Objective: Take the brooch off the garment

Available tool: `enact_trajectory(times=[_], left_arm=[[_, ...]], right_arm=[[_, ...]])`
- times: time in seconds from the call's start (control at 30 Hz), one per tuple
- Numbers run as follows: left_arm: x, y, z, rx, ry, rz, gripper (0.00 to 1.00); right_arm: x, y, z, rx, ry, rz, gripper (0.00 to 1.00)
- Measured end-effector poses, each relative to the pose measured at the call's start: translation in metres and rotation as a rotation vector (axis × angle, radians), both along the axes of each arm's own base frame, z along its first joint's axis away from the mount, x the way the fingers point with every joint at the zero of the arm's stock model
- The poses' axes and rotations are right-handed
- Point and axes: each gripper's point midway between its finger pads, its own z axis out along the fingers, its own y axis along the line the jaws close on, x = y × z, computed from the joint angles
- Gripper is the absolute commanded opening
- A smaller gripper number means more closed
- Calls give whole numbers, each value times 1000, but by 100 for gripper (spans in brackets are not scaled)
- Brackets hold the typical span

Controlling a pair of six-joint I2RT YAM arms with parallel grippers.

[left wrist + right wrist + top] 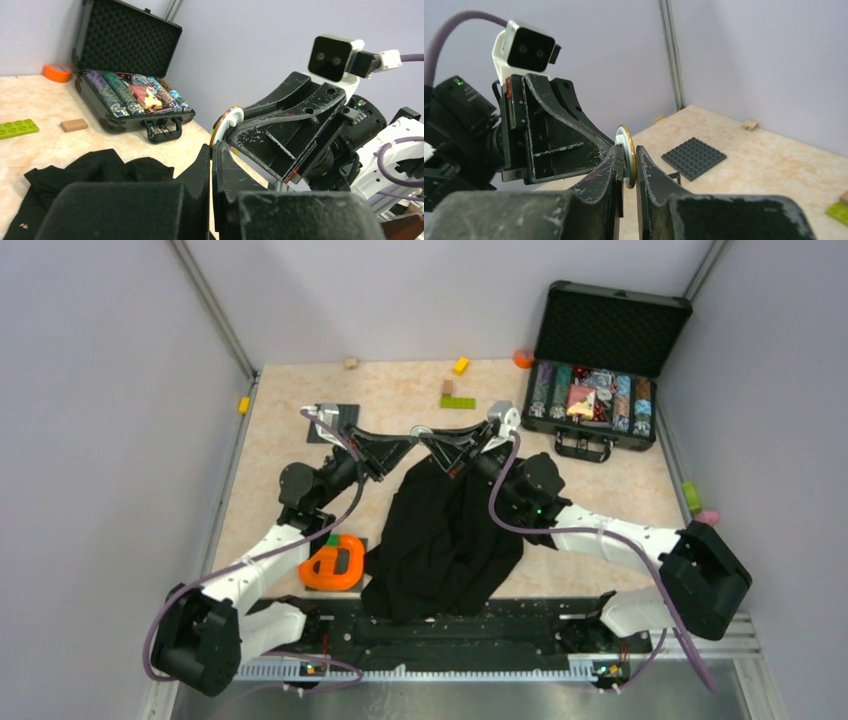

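Top external view. Far left, at the table (290, 390) edge, I see a small yellow block (243, 405). Next comes a dark studded baseplate (341, 420) lying flat. Nearer the arm bases is an orange plastic piece (335, 566), just beside the left hem of the garment (440, 540), a black cloth heaped mid-table. Both arms reach in and meet tip to tip near the cloth's far edge.

Left gripper (407, 441): jaws fully closed. In its own wrist view the two fingers press flat together, with their tips right at the lower rim of the brooch (420, 430). I cannot tell whether they pinch that rim or only touch it.

Brooch: a round white disc with a gold edge, standing on edge and held up in the air between the two tools. In the left wrist view it sits apart from the cloth, which lies lower down on the table.

Right gripper (431, 439): its wrist view shows the disc sandwiched between its two fingers, jaws closed down on it.

Further right there is a tan block (447, 386) and a flat green brick (458, 402). An orange tape roll (522, 358) lies against the back wall. Beyond it an open black case (612, 328) holds rows of coloured chips (590, 400), its lid propped upright.
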Motion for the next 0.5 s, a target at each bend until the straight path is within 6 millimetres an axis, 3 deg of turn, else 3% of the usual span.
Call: enact_trajectory(times=[0.13, 0.5], left_arm=[[-5, 2, 6, 45, -25, 13, 0], [-2, 1, -4, 87, -6, 24, 0]], right_arm=[[-5, 1, 6, -74, -77, -25, 12], [-2, 0, -2, -183, -157, -97, 19]])
